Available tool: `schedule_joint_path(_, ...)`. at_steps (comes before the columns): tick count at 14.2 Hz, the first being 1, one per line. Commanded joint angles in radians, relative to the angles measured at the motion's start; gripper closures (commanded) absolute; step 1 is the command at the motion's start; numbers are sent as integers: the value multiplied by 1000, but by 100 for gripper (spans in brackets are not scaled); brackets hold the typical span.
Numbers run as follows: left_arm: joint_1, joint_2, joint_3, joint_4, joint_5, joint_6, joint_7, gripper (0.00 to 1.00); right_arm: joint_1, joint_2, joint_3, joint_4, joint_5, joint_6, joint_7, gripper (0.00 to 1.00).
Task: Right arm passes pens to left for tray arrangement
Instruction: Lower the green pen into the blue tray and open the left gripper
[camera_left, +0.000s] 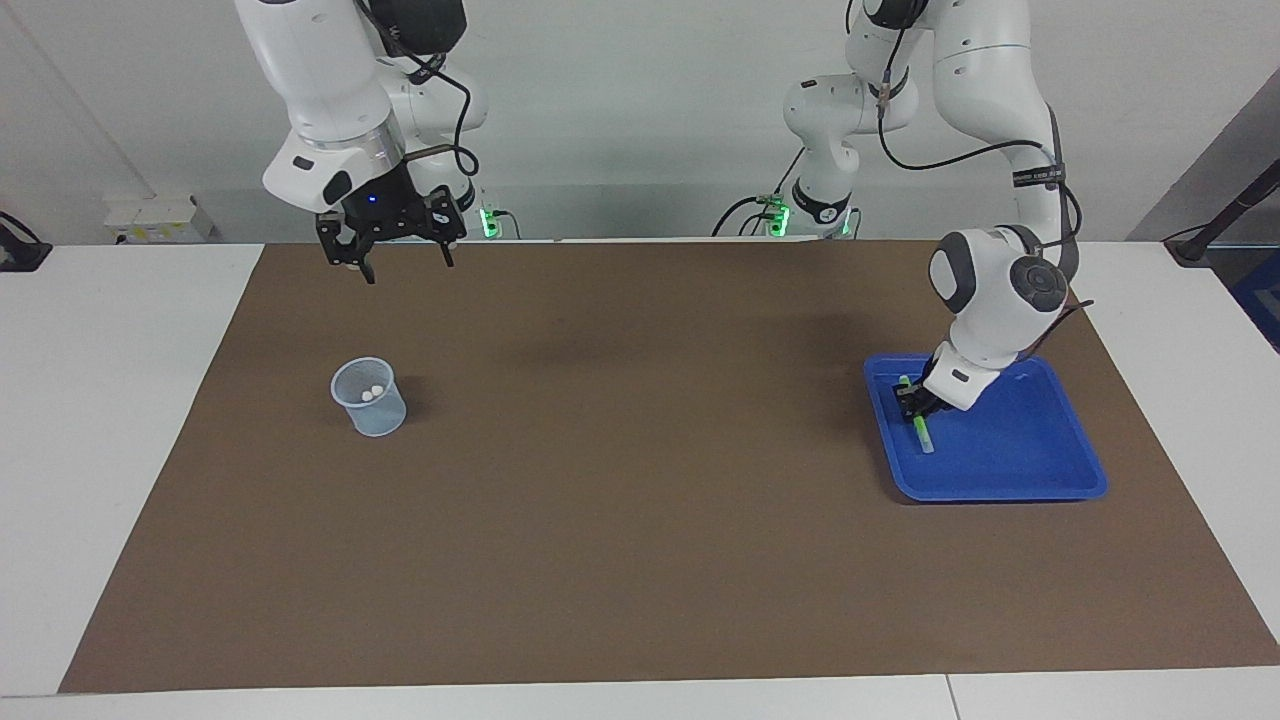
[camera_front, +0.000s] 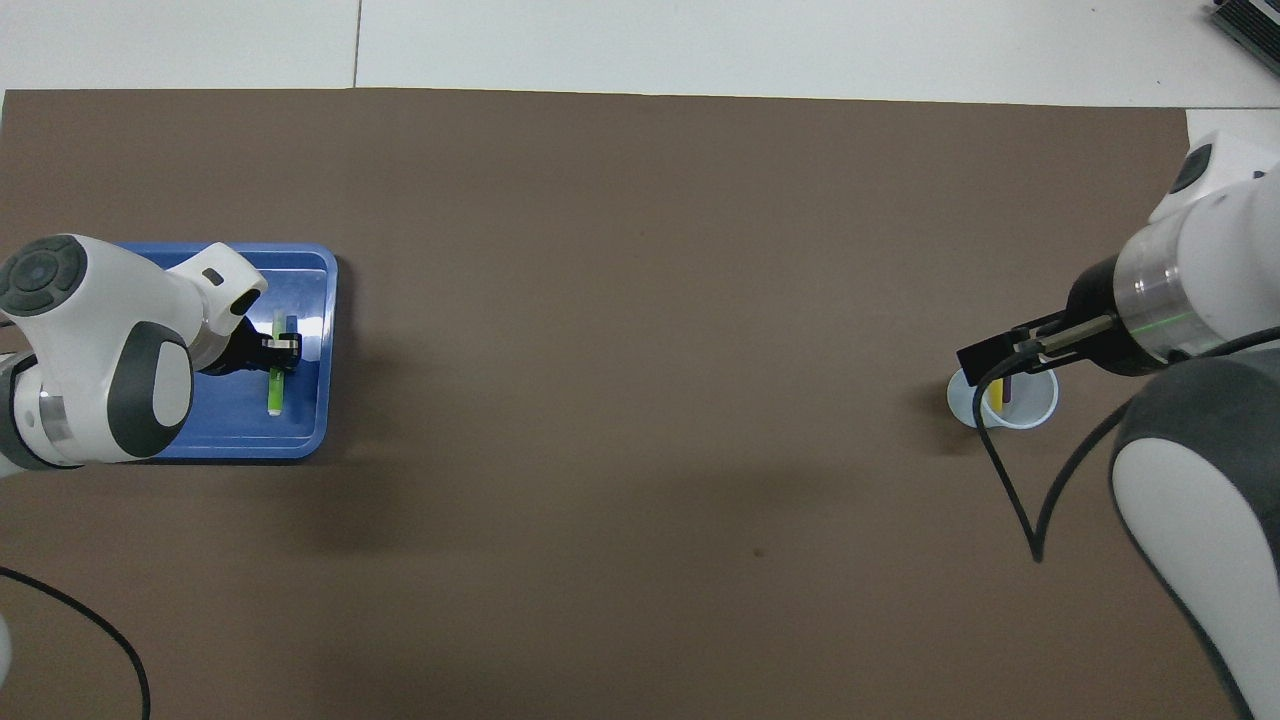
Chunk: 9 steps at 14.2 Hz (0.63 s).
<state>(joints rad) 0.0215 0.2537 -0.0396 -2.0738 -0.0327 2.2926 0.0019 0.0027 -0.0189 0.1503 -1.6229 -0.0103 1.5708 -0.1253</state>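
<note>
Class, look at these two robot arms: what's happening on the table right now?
The left gripper is shut on a green pen, holding it low inside the blue tray. The right gripper hangs open in the air, holding nothing. The yellow pen and the purple pen stand in the plastic cup.

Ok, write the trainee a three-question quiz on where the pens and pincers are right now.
1. True or false: the left pincer is shut on the green pen over the tray.
2. Which pens stand in the cup? A) green and purple B) yellow and purple C) none
3. Fill in: the right pincer, up in the air, is ____.

Key: 1 true; 2 B, the yellow pen and purple pen; 3 open.
</note>
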Motion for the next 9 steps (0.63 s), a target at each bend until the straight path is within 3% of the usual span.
schedule_joint_path(1,0,18,-3,4,24,28,10,100,-81,-33,11,-105,-34,68,-109,0)
schedule_joint_path(2,-5,18,-3,7,24,27,9,98,-99,-53,12,-182,-34,146,-112,0)
schedule_joint_path(4,-6,19,-6,21,24,13,10,79,-104,-61,12,-286,-34,263,-112,0)
schedule_joint_path(7,-8,19,-11,40,22,8,12,64,-119,-1,12,-321,-34,351,-111,0)
schedule_joint_path(9,-14,19,-11,56,20,-7,12,61,-136,48,11,-322,-34,386,-111,0)
